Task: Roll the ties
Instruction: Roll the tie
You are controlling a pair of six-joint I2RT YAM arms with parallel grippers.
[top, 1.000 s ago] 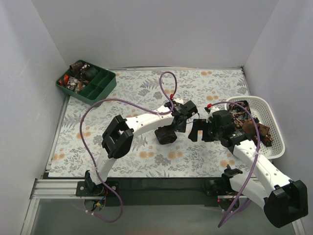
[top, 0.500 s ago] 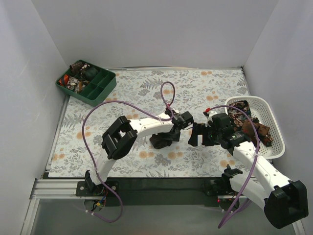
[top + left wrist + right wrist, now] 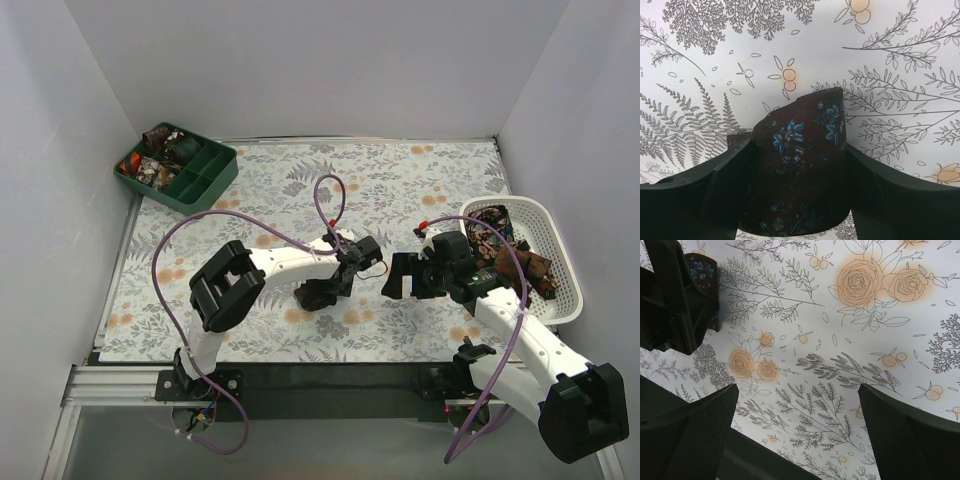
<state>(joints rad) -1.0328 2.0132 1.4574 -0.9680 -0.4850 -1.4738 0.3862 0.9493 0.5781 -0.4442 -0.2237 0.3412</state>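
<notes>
The dark maroon rolled necktie, a tight fabric coil with small blue and pinkish flowers, sits on the floral-printed table cover a little left of the middle, towards the near edge. It is lodged squarely between the two black fingers of the left gripper. Over the last second those fingers have drawn in from a wider stance, and in the left wrist view each inner face now lies against a side of the coil, so I read it as a grasp just taking hold, not yet a hard squeeze. The whole hand has also slid with the coil leftward and nearer to the arm bases. To my eye this tie is done being wound and is being secured for moving, likely to the dark green divided plastic tray at the far left corner, where other small coils already sit. The right gripper hovers just to the right of the coil, apart from it, jaws spread wide with only the patterned cover between them, and it has barely moved. Beyond it stands the white plastic lattice basket, with loose brown and dark ties heaped inside, so more rolling remains.
</notes>
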